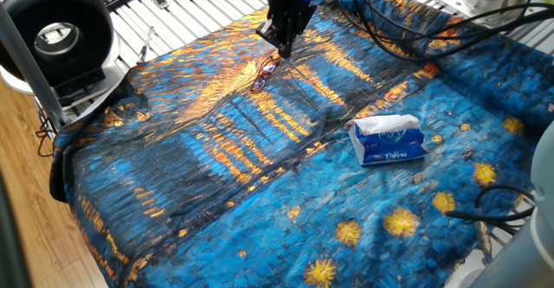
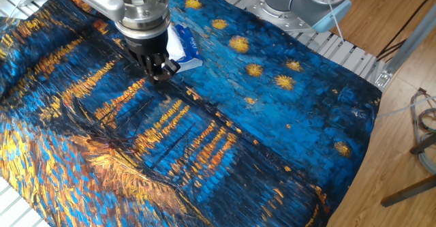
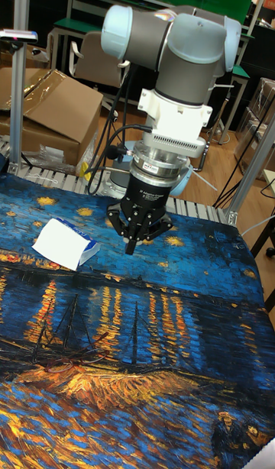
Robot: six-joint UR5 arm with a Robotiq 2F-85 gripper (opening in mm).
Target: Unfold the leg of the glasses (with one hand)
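The glasses (image 1: 263,72) lie on the painted cloth near its far edge in one fixed view, a thin reddish-dark wire shape that is hard to separate from the orange pattern. My gripper (image 1: 281,49) hangs just beyond and above them, pointing down, its two fingers pressed together with nothing seen between them. From the other fixed view the gripper (image 2: 161,76) is shut above the cloth, and I cannot pick out the glasses there. In the tall fixed view the shut gripper (image 3: 131,249) hovers over the cloth's far part.
A blue-and-white tissue pack (image 1: 389,140) lies right of the middle of the cloth (image 1: 260,176); it also shows as the tissue pack (image 3: 66,244) left of the gripper. A black round fan (image 1: 54,37) stands at the table's left corner. Cables (image 1: 407,28) trail behind the arm.
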